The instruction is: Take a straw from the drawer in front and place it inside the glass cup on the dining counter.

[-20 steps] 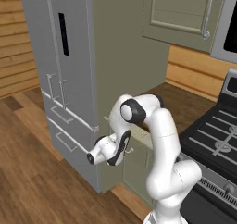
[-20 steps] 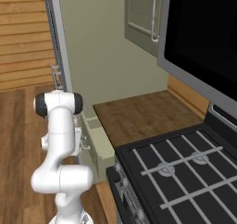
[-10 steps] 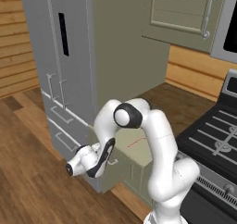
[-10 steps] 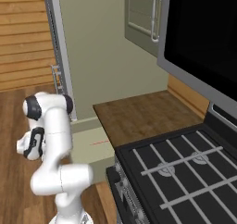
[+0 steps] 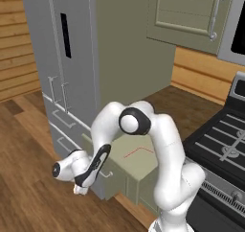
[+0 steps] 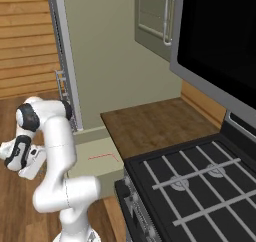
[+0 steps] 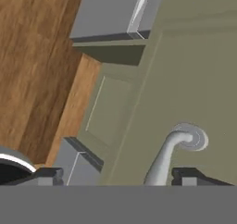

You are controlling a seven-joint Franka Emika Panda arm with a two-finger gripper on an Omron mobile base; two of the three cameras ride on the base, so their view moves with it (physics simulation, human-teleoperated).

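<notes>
Two finger tips [image 7: 46, 174]: they stand far apart at the bottom of the hand view, and neither presses on anything.
Claw [image 7: 118, 174]: released, its jaws spread wide and nothing held.
Handle [image 7: 169, 157]: a silver bar that curves out of its round mount and runs down between the spread tips. It sits nearer the right one and touches neither.
Drawer [image 5: 113, 177]: it stands open, with its sage-green front panel just ahead of the claw.
Hand view: it gives the handle and the panel close up, with a recessed cabinet face and wood floor off to one side. The drawer's inside is hidden here.
Left base view: the claw hangs low in front of the panel, at the end of the bent white arm. The open top of the drawer lies behind and above the claw.
Straw [image 5: 131, 152]: it lies flat on the drawer's floor, well beyond the claw, past the front panel.
Straw's axis: in the left base view the thin red line rises toward the upper right and then kinks. In the right base view the straw [image 6: 100, 157] runs nearly level, left to right. Which end is which cannot be told.
Fridge [image 5: 72, 58]: grey, standing beside the drawer and up behind the claw.
Stove [image 6: 190, 181]: black grates on the far side of the drawer from the claw.
</notes>
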